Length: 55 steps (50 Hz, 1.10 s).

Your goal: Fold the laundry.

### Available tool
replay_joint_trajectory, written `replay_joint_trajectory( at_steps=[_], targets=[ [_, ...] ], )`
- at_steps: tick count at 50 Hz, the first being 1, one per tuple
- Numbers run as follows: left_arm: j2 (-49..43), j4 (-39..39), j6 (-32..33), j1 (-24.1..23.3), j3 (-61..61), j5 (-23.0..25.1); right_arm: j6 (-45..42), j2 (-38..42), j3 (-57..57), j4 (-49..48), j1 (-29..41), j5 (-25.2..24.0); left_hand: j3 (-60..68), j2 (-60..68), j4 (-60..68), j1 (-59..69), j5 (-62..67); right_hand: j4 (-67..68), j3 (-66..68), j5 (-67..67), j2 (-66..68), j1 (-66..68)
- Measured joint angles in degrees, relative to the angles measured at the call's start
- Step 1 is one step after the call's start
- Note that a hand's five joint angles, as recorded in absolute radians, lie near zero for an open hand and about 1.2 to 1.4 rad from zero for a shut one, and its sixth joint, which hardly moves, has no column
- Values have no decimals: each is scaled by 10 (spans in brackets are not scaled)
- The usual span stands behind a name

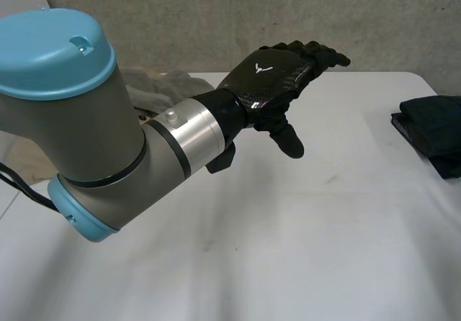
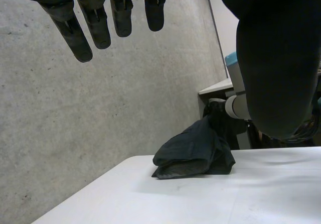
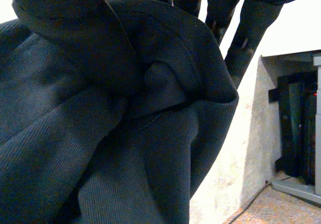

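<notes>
A dark navy cloth, folded into a small bundle, lies at the right edge of the white table. In the left wrist view the same bundle sits near the table's far corner, with my right arm reaching down to it. In the right wrist view, my right hand has the cloth bunched between its thumb and fingers. My left hand hovers high over the middle of the table, away from the cloth. Its fingers are straight and hold nothing.
A crumpled grey garment lies at the back left of the table, partly behind my left arm. A concrete wall runs along the table's far side. The dark bundle lies close to the table's right edge.
</notes>
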Motion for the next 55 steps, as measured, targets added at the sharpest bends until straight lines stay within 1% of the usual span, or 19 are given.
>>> replay_joint_trajectory(
  at_steps=[4, 5, 7, 10, 12, 16, 19, 25, 29, 32, 35, 37, 38, 40, 43, 45, 47, 50, 55],
  targets=[
    [0, 0, 0, -1, 0, 0, 4, -12, 13, 2, -2, -15, 0, 0, 0, 0, 0, -8, -1, -5, -7, 0],
    [1, 0, 0, -2, -1, 0, 4, -22, 24, 6, -4, -45, 0, 0, 0, 0, 0, -179, -51, -165, -156, -22],
    [1, 0, 0, -3, -1, 0, 1, -25, 27, 10, -6, -62, 0, 0, 0, 0, 0, -242, -102, -229, -219, -65],
    [3, 0, 1, -5, -3, 0, -21, -35, 34, 20, -17, -108, 0, 0, 0, 0, 0, -485, -325, -466, -451, -291],
    [4, -1, 1, -6, -4, 0, -43, -44, 38, 25, -25, -121, 0, 0, 0, 0, 0, -551, -393, -531, -517, -357],
    [7, -1, 1, -9, -4, 0, -97, -68, 49, 28, -42, -116, 0, 0, 0, 0, 0, -563, -400, -546, -524, -359],
    [12, 0, 1, -10, -4, 0, -169, -105, 62, 20, -54, -93, 0, 0, 0, 0, 0, -563, -401, -546, -524, -359],
    [27, 1, 1, -7, 3, -9, -309, -200, 96, -59, -58, -66, 0, 0, 0, 0, 0, -563, -401, -546, -524, -359],
    [35, 2, 1, -2, 14, -37, -364, -261, 142, -129, -40, -99, 0, 0, 1, 0, 0, -563, -401, -546, -524, -359],
    [40, 6, 3, 8, 24, -79, -395, -309, 204, -192, -8, -171, 0, 0, 1, 0, 0, -563, -401, -546, -524, -359],
    [42, 11, 9, 34, 32, -129, -421, -345, 278, -242, 33, -264, 0, 0, 1, 0, 0, -563, -401, -546, -524, -359],
    [42, 15, 19, 69, 39, -164, -452, -374, 353, -274, 74, -360, 0, 0, 1, 0, 0, -563, -401, -546, -524, -359],
    [42, 15, 24, 80, 40, -171, -460, -380, 370, -277, 83, -381, 0, 0, 1, 0, 0, -563, -401, -546, -524, -359],
    [35, 18, 47, 125, 46, -192, -501, -400, 436, -279, 116, -456, 0, 0, 1, 0, 0, -563, -401, -546, -524, -359],
    [11, 21, 87, 182, 55, -204, -563, -416, 504, -254, 150, -517, 0, 0, 1, 0, 0, -563, -401, -546, -524, -359],
    [-20, 26, 123, 222, 63, -204, -615, -421, 544, -223, 170, -540, 0, 0, 1, 0, 0, -563, -401, -546, -524, -359],
    [-53, 32, 154, 251, 72, -197, -667, -423, 574, -188, 185, -543, 0, 0, 1, 0, 0, -563, -401, -546, -524, -359],
    [-121, 55, 202, 294, 91, -171, -753, -422, 615, -131, 206, -517, 1, 1, 1, 0, 1, -563, -401, -546, -524, -359],
    [-219, 106, 241, 338, 120, -123, -812, -419, 652, -96, 226, -459, 41, 46, 47, 61, 44, -563, -401, -546, -524, -359]
  ],
)
